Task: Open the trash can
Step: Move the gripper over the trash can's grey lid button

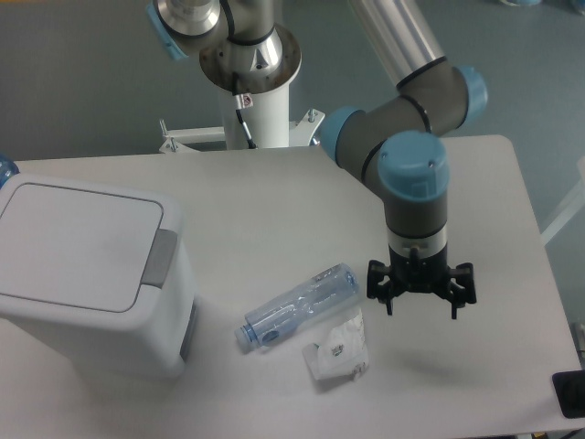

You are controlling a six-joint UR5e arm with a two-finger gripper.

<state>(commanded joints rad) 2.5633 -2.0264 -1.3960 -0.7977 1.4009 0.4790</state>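
The trash can (87, 274) is a big white box at the left of the table. Its flat lid (73, 242) lies closed, with the grey push tab (161, 260) on its right edge. My gripper (421, 297) hangs over the table's right half, far from the can. Its two black fingers point down and are spread wide, open, with nothing between them.
A clear plastic bottle (300, 305) lies on its side between the can and the gripper. A crumpled white wrapper (337, 351) sits just below it. The arm's white base column (251, 91) stands behind the table. A dark object (570, 393) shows at the lower right corner.
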